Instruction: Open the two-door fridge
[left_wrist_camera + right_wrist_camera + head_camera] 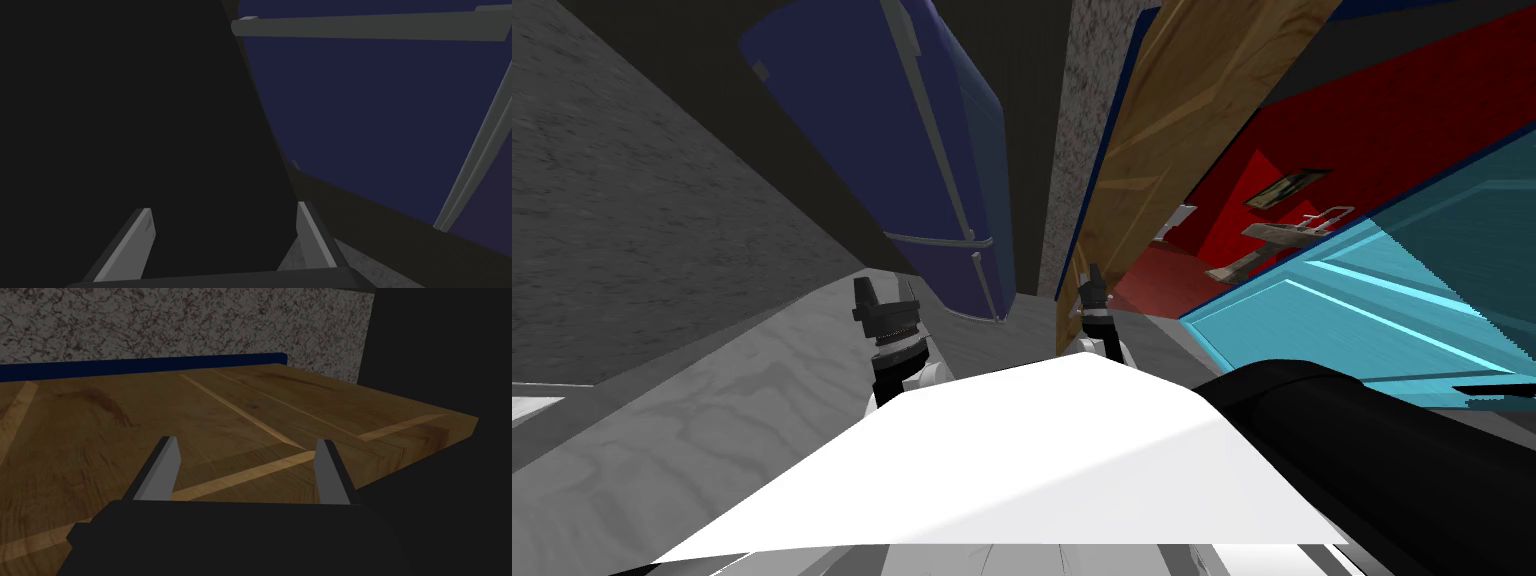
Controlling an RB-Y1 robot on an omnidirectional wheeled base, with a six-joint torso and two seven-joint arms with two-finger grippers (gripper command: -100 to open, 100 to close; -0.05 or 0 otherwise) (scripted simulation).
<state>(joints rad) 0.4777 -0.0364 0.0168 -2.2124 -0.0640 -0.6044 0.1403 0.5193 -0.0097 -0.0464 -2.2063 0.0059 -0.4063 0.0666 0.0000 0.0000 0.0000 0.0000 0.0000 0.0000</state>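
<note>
1 dark blue two-door fridge [912,150] straight ahead, near the left gripper [223,210], not touching | 2 grey bar handles [370,27] on it | both pincers spread wide apart | right gripper [247,442] facing 1 brown panelled wooden door [150,418]

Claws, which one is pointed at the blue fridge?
The left claw: the dark blue fridge and its grey handle lie ahead of it. The right claw faces a wooden door.
</note>
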